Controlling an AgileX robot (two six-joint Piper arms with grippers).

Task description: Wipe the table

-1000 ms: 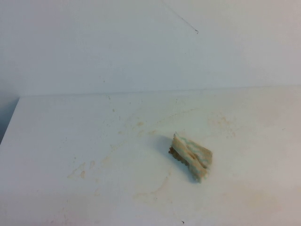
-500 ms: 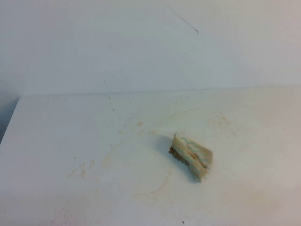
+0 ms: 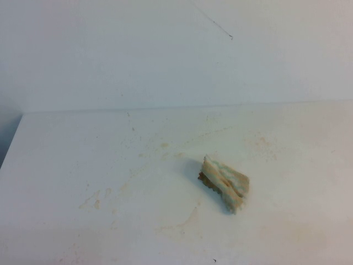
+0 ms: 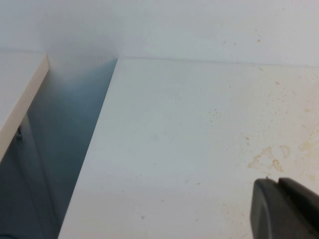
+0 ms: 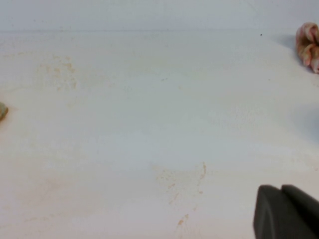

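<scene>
Left tool [image 4: 279, 188], left wrist view: two dark fingers [image 4: 264, 211] pressed together with only a thin seam between them, nothing held. It hangs over the white tabletop [image 4: 164, 149], near the left edge. Pale brown stains [image 4: 266, 159] mark the surface just beyond the fingers, and fine specks scatter toward the far edge. Past the left edge runs a shadowed gap [image 4: 70, 129], with a second white surface [image 4: 17, 84] on its other side. A white wall [image 4: 174, 25] meets the far edge.

Right wrist view: right tool [image 5: 281, 191] closed tight, dark fingers [image 5: 266, 214] together, empty, above the tabletop [image 5: 149, 99]. Faint orange-brown stains [image 5: 179, 181] lie just ahead of it, with a paler patch [image 5: 60, 74] farther off. A pink-and-white crumpled wad [image 5: 309, 45] rests on the tabletop toward the far edge, partly cut off; cannot tell what it is. A small greenish-beige bit [image 5: 2, 110] shows at the rim of the view, too little to name.

High view: crumpled cloth [image 3: 224, 183], off-white with greenish streaks and a brown underside. It lies on the tabletop [image 3: 83, 165] a little right of midway between the left and right edges, well apart from the far edge, touching nothing else. Brownish stains [image 3: 94, 201] lie toward the left edge, and more [image 3: 262, 142] between the cloth and the far edge. A thin dark line [image 3: 212, 22] crosses the wall [image 3: 138, 55].
</scene>
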